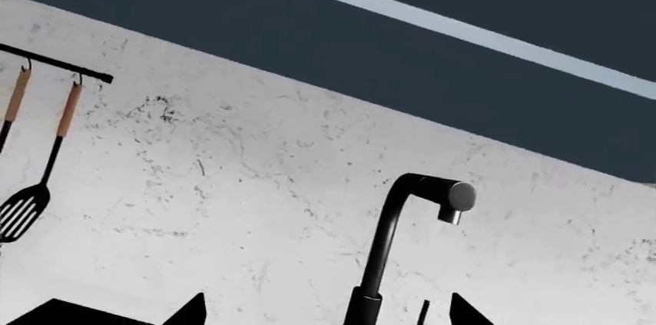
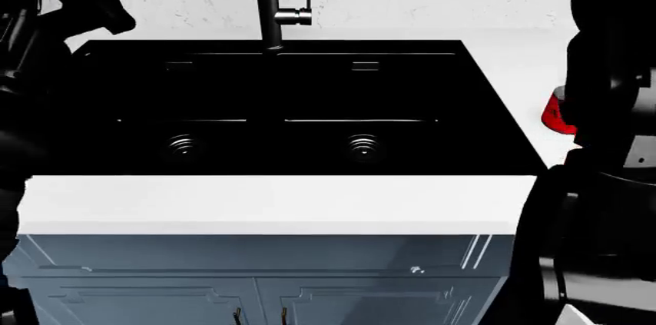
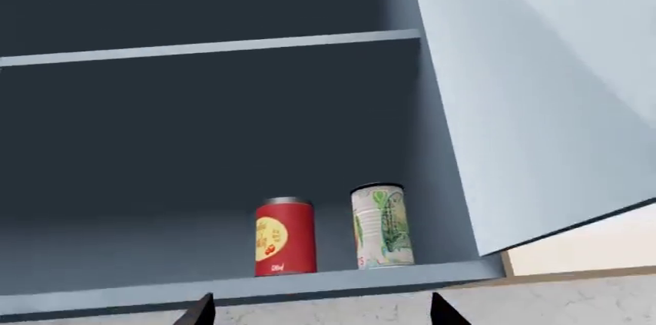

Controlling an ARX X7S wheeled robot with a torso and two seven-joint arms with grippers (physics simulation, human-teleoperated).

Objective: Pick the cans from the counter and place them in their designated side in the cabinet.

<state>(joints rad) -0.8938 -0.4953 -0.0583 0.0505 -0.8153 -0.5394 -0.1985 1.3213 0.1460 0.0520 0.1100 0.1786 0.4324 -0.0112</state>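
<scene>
1. Standing upright on the lower shelf of the open cabinet (image 3: 205,148), in the right wrist view, is a red can (image 3: 285,237) with a yellow patch on its label and a silver top.
2. Just beside it, nearer the cabinet's side wall, stands a pale can with a green label (image 3: 382,226), also upright; the two are close but apart.
3. The cabinet door (image 3: 543,94) is swung open beside that wall.
4. The right gripper (image 3: 323,313) shows only as two dark fingertips at the picture's edge, spread wide with nothing between them, below the shelf's front lip.
5. In the head view, a second red can (image 2: 554,112) sits on the white counter (image 2: 276,202) to the right of the black double sink (image 2: 276,110), partly hidden behind the right arm (image 2: 615,71).
6. The left gripper (image 1: 328,313) shows two dark fingertips held apart, empty, pointed at the speckled white wall (image 1: 256,187).
7. The black faucet (image 1: 400,240) rises between those fingertips in the left wrist view.
8. A rail (image 1: 57,64) on the wall carries hanging utensils, including a slotted spatula (image 1: 26,206) with a wooden handle.
9. Grey-blue lower cabinet doors (image 2: 256,286) sit under the counter's front edge.
</scene>
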